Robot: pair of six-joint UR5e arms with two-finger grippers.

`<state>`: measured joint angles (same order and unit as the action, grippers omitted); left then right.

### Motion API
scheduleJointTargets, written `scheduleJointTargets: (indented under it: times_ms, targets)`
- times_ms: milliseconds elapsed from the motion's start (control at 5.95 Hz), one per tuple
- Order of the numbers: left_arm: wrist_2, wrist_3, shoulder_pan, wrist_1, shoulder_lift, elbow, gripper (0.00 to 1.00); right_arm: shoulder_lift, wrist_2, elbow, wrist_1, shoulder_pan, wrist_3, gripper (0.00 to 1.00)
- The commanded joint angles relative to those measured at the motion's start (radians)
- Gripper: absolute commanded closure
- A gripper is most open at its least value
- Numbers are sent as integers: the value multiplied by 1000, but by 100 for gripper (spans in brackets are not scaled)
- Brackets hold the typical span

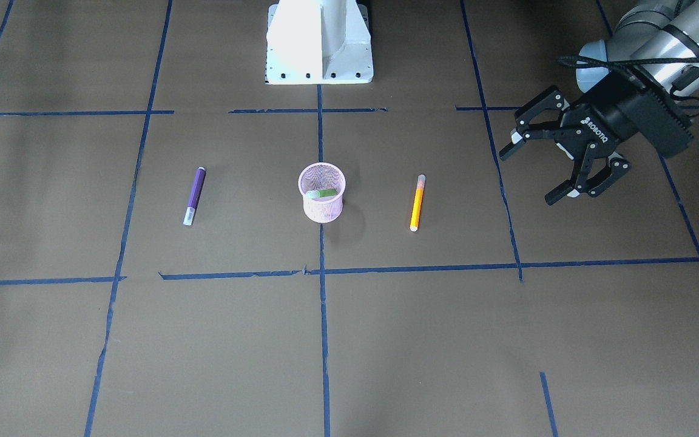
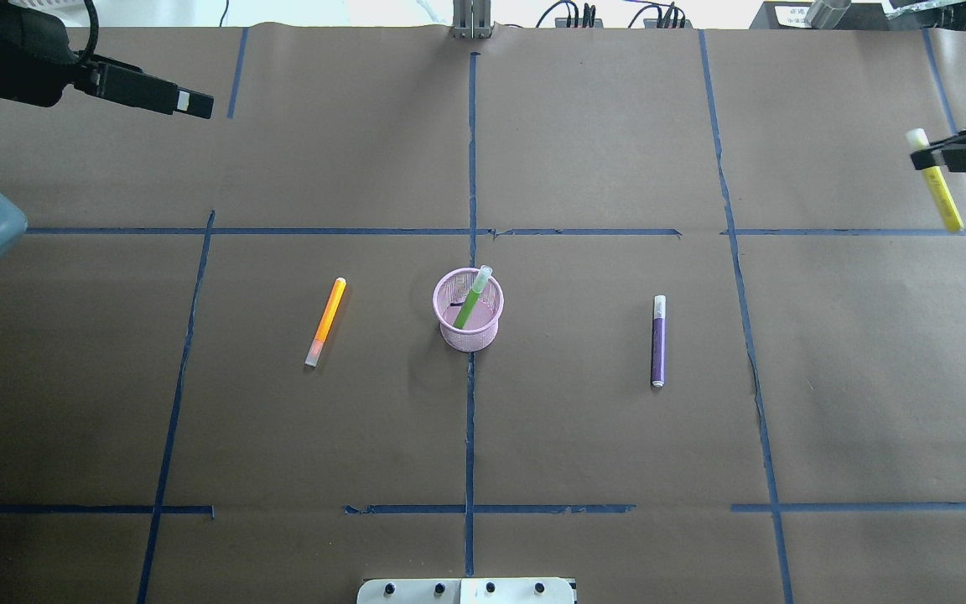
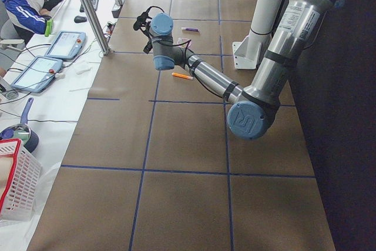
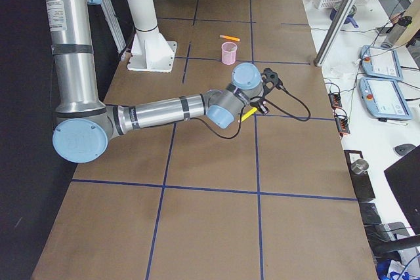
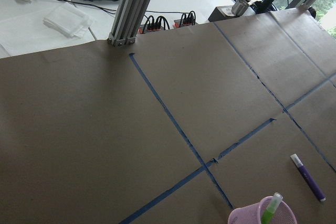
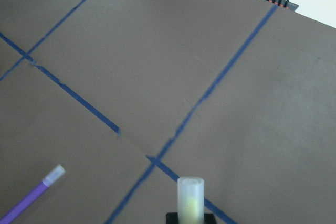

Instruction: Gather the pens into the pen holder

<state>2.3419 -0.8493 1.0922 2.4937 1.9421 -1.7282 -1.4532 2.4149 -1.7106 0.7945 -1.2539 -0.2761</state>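
Observation:
The pink mesh pen holder [image 2: 468,329] stands at the table's middle with a light green pen [image 2: 473,298] leaning inside it. An orange pen [image 2: 325,323] lies to its left and a purple pen [image 2: 658,340] to its right, both flat on the paper. My left gripper [image 1: 529,176] is open and empty, raised well away from the orange pen [image 1: 417,202]. My right gripper [image 2: 944,156] is at the far right edge, shut on a yellow pen [image 2: 940,189] with a pale cap [image 6: 190,198], held above the table.
The table is covered in brown paper with a grid of blue tape lines [image 2: 470,419]. The robot's white base [image 1: 319,42] stands on the near side of the cup. Operators' desks with tablets [image 4: 384,83] run along the far edge.

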Motion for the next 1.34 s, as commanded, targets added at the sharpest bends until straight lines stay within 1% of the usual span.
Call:
scheduleJointTargets:
  times_ms: [0,168,336,504,672,840,1008,1176]
  targets:
    - [-1,1,0,-1,0,5,0,130,-234,0,-239,220,-164,100]
    - [-3,28,2,-6,-2,18,0,149,-454,0,-362,369,-292,100]
    - [-4,130,6,-12,-70,18,0,175,-618,2,-450,480,-325,100]
    - [-6,183,18,-62,-92,30,0,209,-684,-1,-457,532,-359,100]
    - [-10,190,9,-132,-89,29,0,243,-768,0,-459,594,-362,100]
    - [-18,188,-23,-183,-78,29,0,278,-855,2,-443,655,-360,100]
    - [-103,179,-110,-264,-36,30,0,324,-920,32,-442,692,-360,100]
    - [-254,177,-203,-339,3,29,0,373,-995,75,-442,726,-362,100]
